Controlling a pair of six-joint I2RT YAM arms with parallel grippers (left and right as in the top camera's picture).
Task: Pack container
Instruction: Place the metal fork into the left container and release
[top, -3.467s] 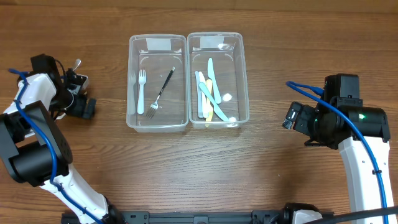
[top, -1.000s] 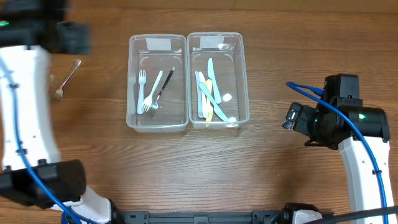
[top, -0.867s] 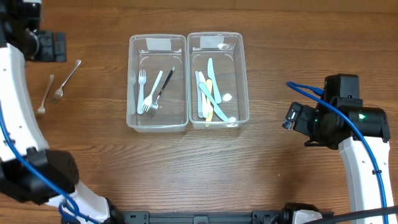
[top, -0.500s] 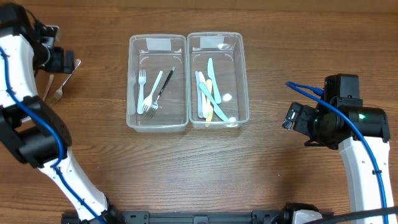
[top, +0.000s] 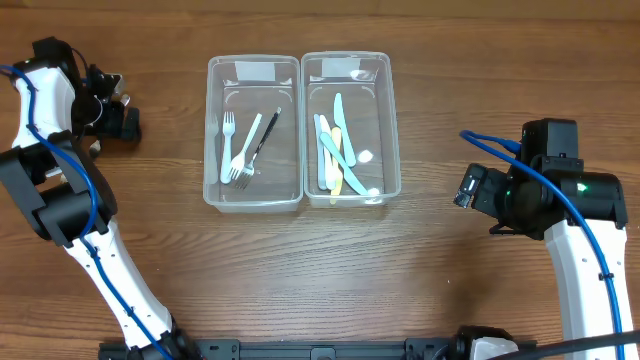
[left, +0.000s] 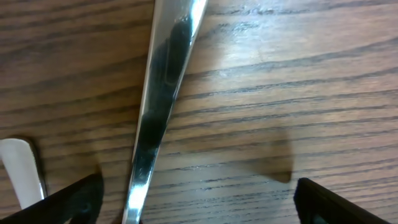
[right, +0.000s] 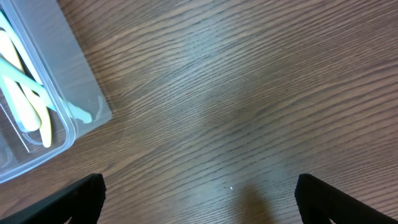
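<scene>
Where the left wrist camera sits low over the wooden table (left: 280, 87), the left claw (left: 208, 202) is spread wide. Its two dark fingertips (left: 78, 199) show only at the bottom corners of the view. Between them, close to the left-hand tip, lies a shiny metal handle (left: 155, 118), running at a slight slant from the top edge down toward the claw. Only the handle shows, so it may be a fork or a spoon. Whether the tip touches it cannot be told, and nothing is pinched. To the left of that tip, the rounded end of a second metal handle (left: 22, 168) lies flat on the wood.

The right claw (right: 208, 202) is also spread wide and holds nothing, with bare wood beneath it. Up and to the left in its view is the corner of the right box (right: 74, 93), clear plastic, with a yellow piece (right: 25, 109) and a teal piece (right: 37, 90) inside.

From overhead, the left claw is at the table's far left edge, well apart from the boxes. The right claw is off to the right of the boxes, also apart from them. The left box (top: 210, 130) stands side by side with the right one, their long walls touching. The left box holds two white forks (top: 228, 145) and a black fork (top: 262, 140). The right box holds teal, yellow and pale cutlery lying lengthwise in a loose pile.
</scene>
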